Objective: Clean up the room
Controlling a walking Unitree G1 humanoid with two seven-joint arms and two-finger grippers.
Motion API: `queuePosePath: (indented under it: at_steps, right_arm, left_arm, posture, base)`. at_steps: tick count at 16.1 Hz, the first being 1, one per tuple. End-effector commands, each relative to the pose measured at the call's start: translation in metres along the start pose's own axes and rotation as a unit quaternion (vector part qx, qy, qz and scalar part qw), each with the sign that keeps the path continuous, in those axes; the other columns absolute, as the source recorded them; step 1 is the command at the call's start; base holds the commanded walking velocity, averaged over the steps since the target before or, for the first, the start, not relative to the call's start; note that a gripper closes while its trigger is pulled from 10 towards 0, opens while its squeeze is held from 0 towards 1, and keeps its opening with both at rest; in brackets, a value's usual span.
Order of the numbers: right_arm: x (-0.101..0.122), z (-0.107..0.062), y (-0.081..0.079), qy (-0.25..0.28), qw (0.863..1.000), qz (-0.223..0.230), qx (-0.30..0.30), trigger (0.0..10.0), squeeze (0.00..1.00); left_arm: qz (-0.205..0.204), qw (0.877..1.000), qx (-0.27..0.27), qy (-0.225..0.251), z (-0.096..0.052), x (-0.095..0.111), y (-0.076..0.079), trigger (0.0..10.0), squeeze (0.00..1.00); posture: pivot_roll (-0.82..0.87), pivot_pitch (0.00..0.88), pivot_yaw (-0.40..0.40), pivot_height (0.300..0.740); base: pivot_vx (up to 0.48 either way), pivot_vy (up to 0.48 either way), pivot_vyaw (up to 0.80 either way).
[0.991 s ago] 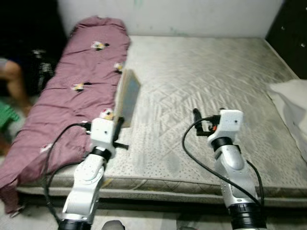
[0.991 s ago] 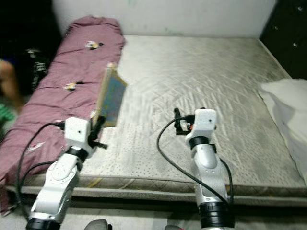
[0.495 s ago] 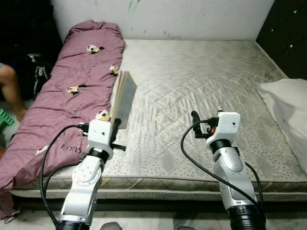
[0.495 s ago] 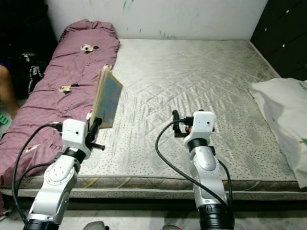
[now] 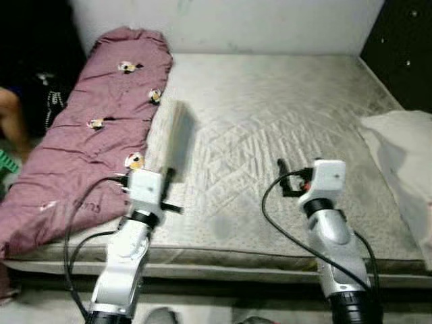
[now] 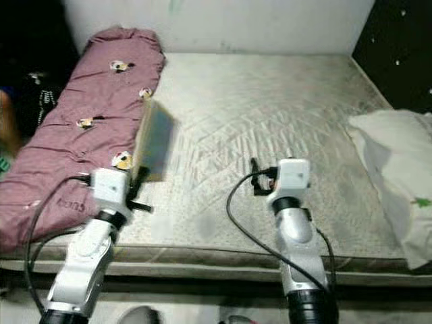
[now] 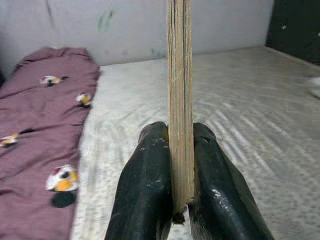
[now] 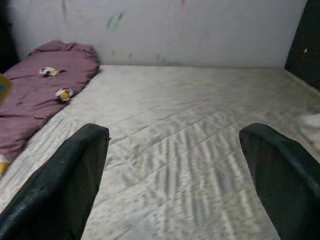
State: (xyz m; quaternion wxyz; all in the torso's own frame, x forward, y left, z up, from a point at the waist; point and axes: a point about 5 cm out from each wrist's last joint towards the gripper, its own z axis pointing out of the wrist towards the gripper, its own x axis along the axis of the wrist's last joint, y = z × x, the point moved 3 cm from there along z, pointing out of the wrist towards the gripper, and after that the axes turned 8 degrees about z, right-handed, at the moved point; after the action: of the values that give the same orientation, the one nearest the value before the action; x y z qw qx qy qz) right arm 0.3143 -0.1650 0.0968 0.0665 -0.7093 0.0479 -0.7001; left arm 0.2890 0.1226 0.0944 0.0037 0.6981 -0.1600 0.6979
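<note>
Pale wood-coloured edge is what you mostly get of the book (image 7: 179, 100) from the left wrist camera: a thin stack of pages or board seen end-on, standing straight up between the two black fingers (image 7: 145, 190). The left gripper (image 7: 176, 200) is clamped hard on its lower end, one finger pressed flat against each face. From the head cameras the book (image 6: 152, 140) is upright, long axis running up and away from the gripper, with its top end leaning slightly toward the far wall. Its broad face looks bluish with a yellowish border, though it's too blurry to read anything off it. It's held up in the air over the near left part of the mattress (image 5: 283, 115), just beside the edge of the maroon blanket (image 5: 88, 128).

That blanket is bunched along the left side of the bed and has little white-and-orange cartoon prints on it. Grey quilted mattress, bare otherwise, with a white pillow (image 6: 395, 172) hanging off the right side.

Over the near edge of the mattress, the right gripper (image 8: 175, 165) has its fingers spread wide apart, nothing between them, pointing toward the back wall (image 8: 200, 30). A person's bare leg (image 5: 12, 115) shows at the far left in the dark.
</note>
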Motion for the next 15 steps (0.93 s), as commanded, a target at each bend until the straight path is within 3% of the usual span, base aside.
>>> queuePosePath:
  at_steps: [1, 10, 15]
  right_arm:
    - [0.0022, 0.0021, -0.008, 0.003, 1.0, 0.003, 0.011, 10.0, 0.0]
    - [0.002, 0.0036, -0.0103, 0.001, 1.0, 0.0, 0.016, 10.0, 0.0]
    - [0.0015, 0.0035, -0.0101, 0.0, 1.0, -0.002, 0.017, 10.0, 0.0]
  left_arm:
    - [0.008, 1.0, 0.013, 0.014, 0.0009, 0.0061, -0.0104, 10.0, 0.0]
    - [0.007, 1.0, 0.014, 0.016, 0.0018, 0.0068, -0.01, 10.0, 0.0]
    - [-0.012, 0.999, -0.006, 0.033, 0.0001, 0.0111, -0.0051, 10.0, 0.0]
  posture:
    - [-0.03, 0.0, 0.007, 0.74]
    - [-0.03, 0.0, 0.004, 0.74]
    - [-0.03, 0.0, 0.002, 0.74]
  base:
    - [0.0, -0.352, 0.0]
    - [0.0, -0.351, 0.0]
    - [0.0, 0.0, 0.0]
